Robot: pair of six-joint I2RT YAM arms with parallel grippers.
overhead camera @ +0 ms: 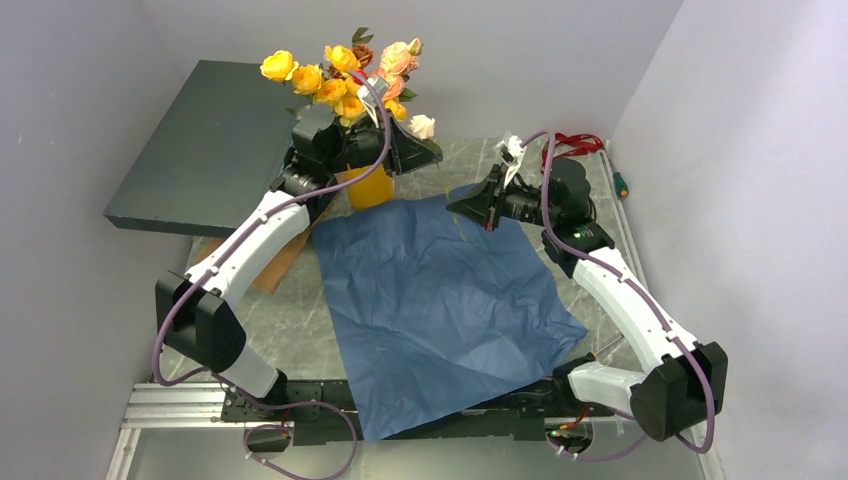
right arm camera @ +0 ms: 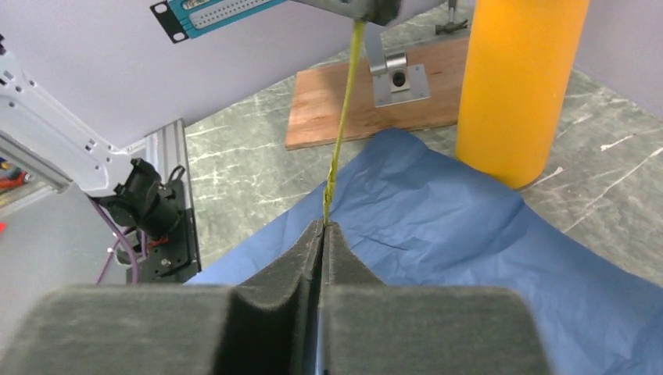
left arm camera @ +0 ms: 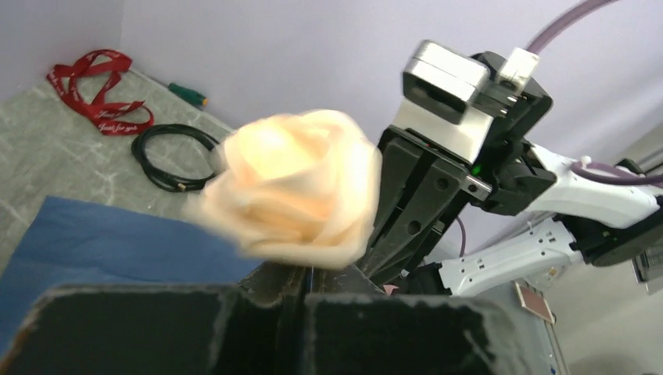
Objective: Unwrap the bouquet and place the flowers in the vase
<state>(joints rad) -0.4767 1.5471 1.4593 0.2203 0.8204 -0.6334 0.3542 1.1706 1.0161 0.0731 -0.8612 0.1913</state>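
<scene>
The vase (overhead camera: 370, 187) stands at the back of the table with several yellow, orange and pink flowers (overhead camera: 340, 82) in it. The blue wrapping paper (overhead camera: 440, 300) lies spread flat in front of it. My left gripper (overhead camera: 432, 152) is shut just under a peach rose (overhead camera: 422, 126), which fills the left wrist view, blurred (left arm camera: 293, 191). Its thin yellow-green stem (right arm camera: 342, 117) runs down into my right gripper (right arm camera: 324, 226), which is shut partway down the stem above the paper (right arm camera: 469, 234), beside the vase (right arm camera: 520, 86).
The dark red ribbon (overhead camera: 575, 142) lies loose at the back right near a black cable (left arm camera: 172, 156) and a green screwdriver (overhead camera: 620, 183). A dark grey board (overhead camera: 210, 140) fills the back left. A wooden plate (right arm camera: 367, 101) lies left of the vase.
</scene>
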